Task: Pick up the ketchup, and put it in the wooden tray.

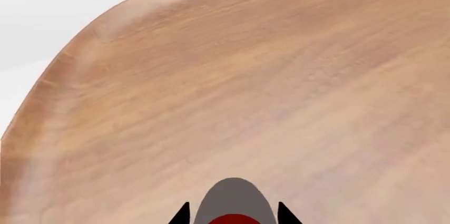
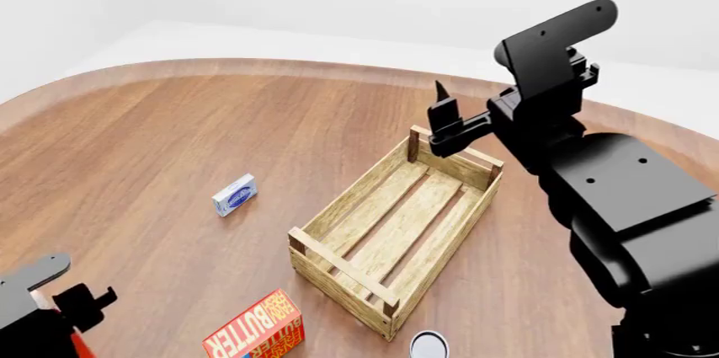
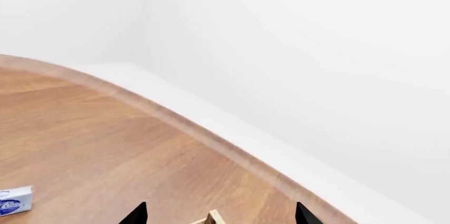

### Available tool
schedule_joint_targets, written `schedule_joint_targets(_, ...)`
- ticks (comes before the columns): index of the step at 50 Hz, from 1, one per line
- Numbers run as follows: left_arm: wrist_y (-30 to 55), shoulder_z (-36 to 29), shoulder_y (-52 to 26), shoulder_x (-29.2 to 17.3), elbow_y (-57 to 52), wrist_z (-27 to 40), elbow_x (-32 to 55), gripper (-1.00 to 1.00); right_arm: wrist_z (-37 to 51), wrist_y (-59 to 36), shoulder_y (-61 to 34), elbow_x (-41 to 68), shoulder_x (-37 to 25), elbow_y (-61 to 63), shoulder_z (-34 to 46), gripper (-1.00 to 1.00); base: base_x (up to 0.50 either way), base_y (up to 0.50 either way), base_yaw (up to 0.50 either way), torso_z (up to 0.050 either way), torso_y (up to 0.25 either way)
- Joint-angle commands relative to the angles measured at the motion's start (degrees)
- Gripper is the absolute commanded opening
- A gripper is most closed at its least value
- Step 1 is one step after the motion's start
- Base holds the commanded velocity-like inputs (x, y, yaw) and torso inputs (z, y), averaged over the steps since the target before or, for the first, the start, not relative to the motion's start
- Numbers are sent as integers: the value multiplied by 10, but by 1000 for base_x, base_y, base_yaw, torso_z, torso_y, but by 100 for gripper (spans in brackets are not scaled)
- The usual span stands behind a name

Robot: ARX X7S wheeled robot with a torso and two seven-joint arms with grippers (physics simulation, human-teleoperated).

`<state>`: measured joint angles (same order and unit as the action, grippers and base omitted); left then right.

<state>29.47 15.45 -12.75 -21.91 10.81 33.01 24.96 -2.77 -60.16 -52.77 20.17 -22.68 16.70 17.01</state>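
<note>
Two hands in play, and they were well apart; the left hand [image 1: 234, 215] sat low at the near left edge of the table [image 2: 168, 139], its black fingers [image 1: 181, 214] pressed against either side of the ketchup [image 1: 234, 203], clamped on it; only the bottle's greyish shaded cap and a sliver of red showed in the left wrist view, and from the head camera just a red scrap peeked out under that hand at the bottom corner; the bottle was nowhere near the wooden tray [image 2: 337, 269], which stood empty in the middle of the table, set at a slant; the right hand [image 2: 442, 118] hung high over the tray's far end, fingers spread with nothing between them, and the right wrist view caught one corner post of the tray far below; a small blue-and-white box [image 2: 234, 195] lay left of the tray; a red-and-orange butter box [image 2: 256, 331] lay near its front corner; a white-topped can [image 2: 428, 345] stood just beside that corner.
</note>
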Motion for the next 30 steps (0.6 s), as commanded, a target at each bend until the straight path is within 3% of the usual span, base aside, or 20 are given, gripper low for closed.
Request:
schedule_joint_targets(1,36,-11,-25,-19,-93,-10,42,-100,6,-4,-1,4,-2,9,-10,100,0,0,0,0,0)
schedule_joint_targets(6,104,-43,-101,-54,-172,-32,77,-100,13,-23,0,14,-5,37,-27,100,0,0,0,0,0)
schedule_joint_targets(12,167,-102,-240,-62,-169,-68,108,-100,22,-45,6,23,-13,68,-52,100,0,0,0,0,0)
schedule_joint_targets(18,209,-156,-350,-42,-129,-103,124,-100,32,-62,18,31,-23,94,-81,100,0,0,0,0,0)
schedule_joint_targets(30,223,-217,-480,42,-76,-136,143,-100,55,-121,81,64,-40,209,-167,100,0,0,0,0,0)
